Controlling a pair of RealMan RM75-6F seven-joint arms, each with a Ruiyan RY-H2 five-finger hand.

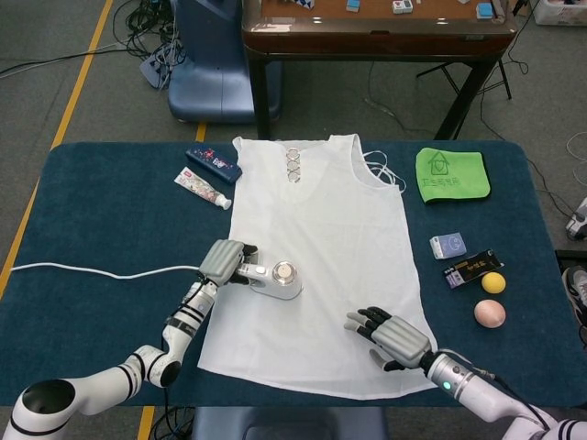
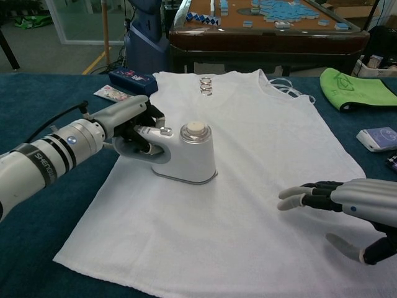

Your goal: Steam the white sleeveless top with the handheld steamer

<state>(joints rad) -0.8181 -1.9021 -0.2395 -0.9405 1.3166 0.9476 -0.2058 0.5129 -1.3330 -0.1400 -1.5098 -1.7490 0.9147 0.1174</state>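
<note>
Steaming pass underway, by my read. White sleeveless top (image 1: pixel 316 266) lies flat on the blue table (image 1: pixel 101 220), neckline away from the robot. Steamer (image 2: pixel 186 155) sits soleplate-down on the top, at its left side about mid-length. Left hand (image 2: pixel 127 127) is wrapped around the steamer handle. Steamer cord (image 1: pixel 83 270) runs off the top's left edge across the table.

Right hand (image 2: pixel 347 205) is empty, fingers spread, palm down over the top's lower right area. Cannot tell whether it touches the cloth or hovers just above it.

Next move, as a judgement: slide the steamer across the top toward the uncovered right side and hem, right hand pinning the fabric so it doesn't bunch. Watch for cord drag.

Readable text: left forearm band reads roughly "SHENG…", rest cut off. Green cloth (image 1: pixel 451 174), beyond the top's right shoulder, carries a house-shaped logo with characters too small to read. Toothpaste tube (image 1: pixel 204 191) and dark blue box (image 1: pixel 214 163), off the top's left shoulder: print illegible.
</note>
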